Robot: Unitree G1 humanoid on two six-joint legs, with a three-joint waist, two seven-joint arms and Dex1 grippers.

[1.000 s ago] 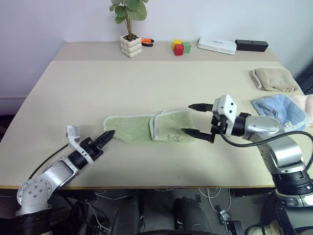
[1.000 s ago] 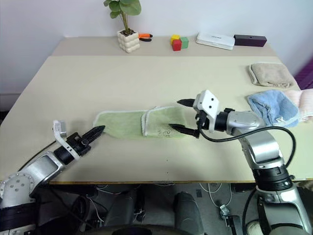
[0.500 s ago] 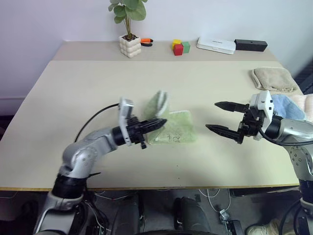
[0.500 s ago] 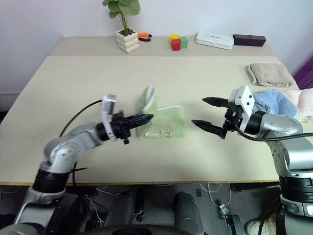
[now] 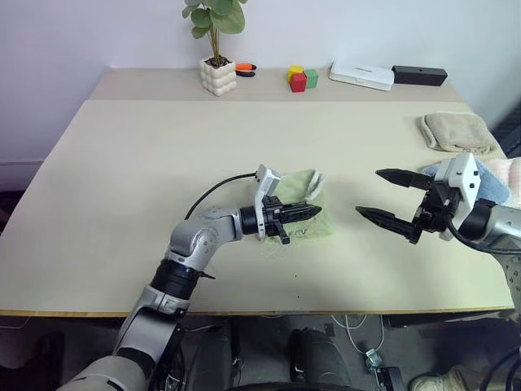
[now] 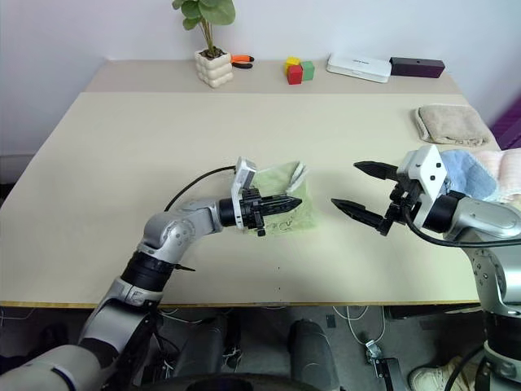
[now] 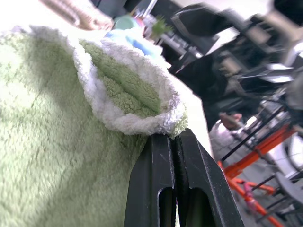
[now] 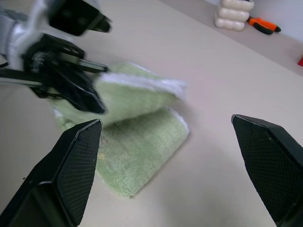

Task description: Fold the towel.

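Light green terry, that's your towel [image 5: 305,213], sitting mid-table [image 5: 122,187] and already doubled over. Your left gripper [image 5: 313,212] has its fingers pressed together on the towel's white-trimmed edge [image 7: 137,120], holding that flap up over the lower layer. Your right gripper [image 5: 391,198] hangs off to the towel's right, apart from it, fingers spread wide with nothing between them. The beige towel [image 5: 456,132] and the blue towel [image 5: 488,181] lie near the right edge.
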